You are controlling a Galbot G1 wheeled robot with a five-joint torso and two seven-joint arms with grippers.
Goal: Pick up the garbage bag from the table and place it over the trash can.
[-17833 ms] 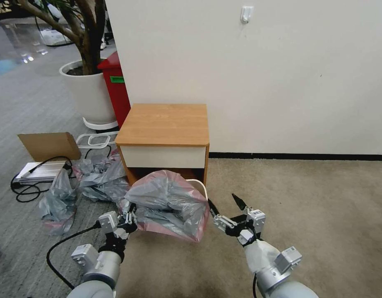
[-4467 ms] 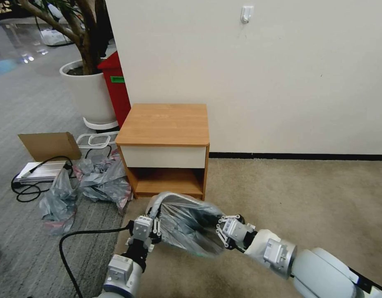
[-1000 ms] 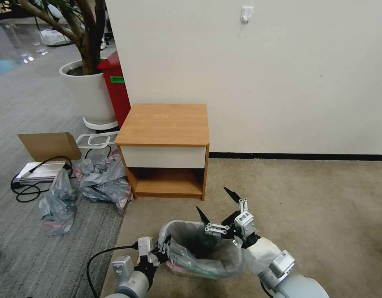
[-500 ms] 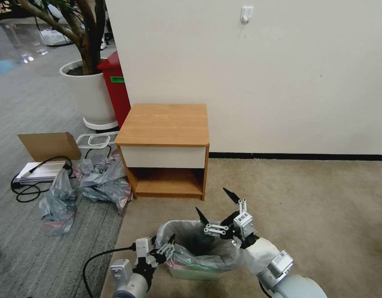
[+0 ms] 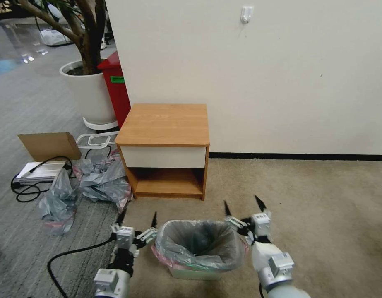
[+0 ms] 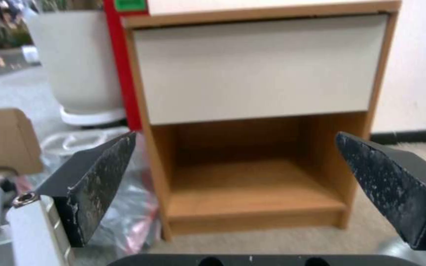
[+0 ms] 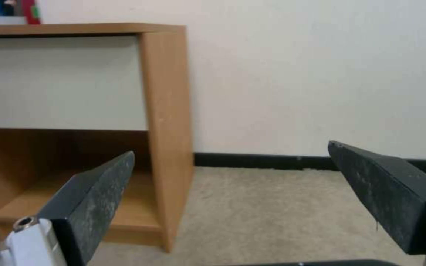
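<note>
The garbage bag (image 5: 199, 245) lines the trash can (image 5: 193, 273), its grey plastic draped over the rim with the pink-red band hanging down the outside. The can stands on the beige carpet (image 5: 315, 207), near the robot and in front of the table (image 5: 166, 124), whose top is bare.

The left gripper (image 5: 138, 218) hovers just to the left of the can, forearm reaching forward from below, its black fingers (image 6: 100, 177) spread wide apart and pointing up and away, holding nothing. The right gripper (image 5: 242, 205) sits just right of the can's far corner in a matching pose, fingers (image 7: 94, 199) likewise splayed and empty, aimed toward the table's right side and the white wall (image 5: 282, 74).

Left of the table, other grey-and-pink bags (image 5: 99, 178) lie crumpled on the floor.
</note>
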